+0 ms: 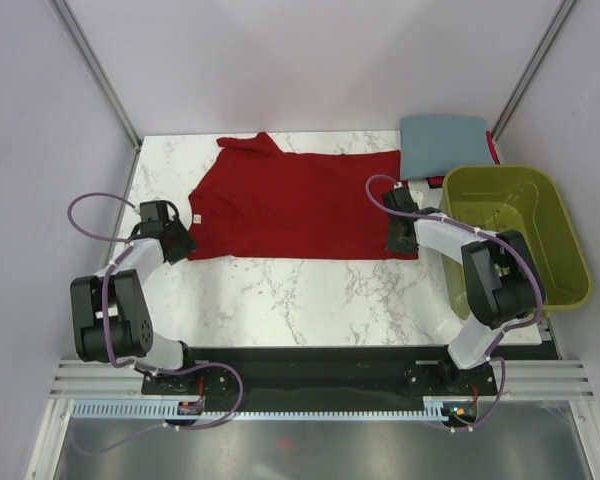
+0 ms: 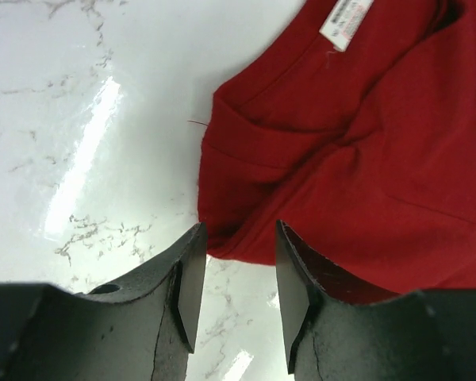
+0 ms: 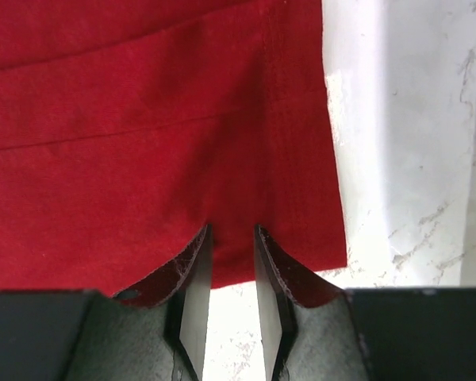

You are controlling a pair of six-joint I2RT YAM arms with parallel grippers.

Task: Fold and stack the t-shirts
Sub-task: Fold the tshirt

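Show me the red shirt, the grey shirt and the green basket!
red shirt [image 1: 300,205], top view, middle of the cloth.
grey shirt [image 1: 442,143], top view, middle of its folded top.
green basket [image 1: 563,240], top view, its right inner wall.

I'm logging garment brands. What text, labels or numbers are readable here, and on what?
White neck label on the dark red t-shirt: printed lines, too small and blurred to read.
Blue-grey t-shirt, olive-green basket: no text visible.

Bright, even light; shadows soft. Left wrist: glare streak on table [image 2: 32,95] at 9 o'clock. Right wrist: washed-out at 3 o'clock.
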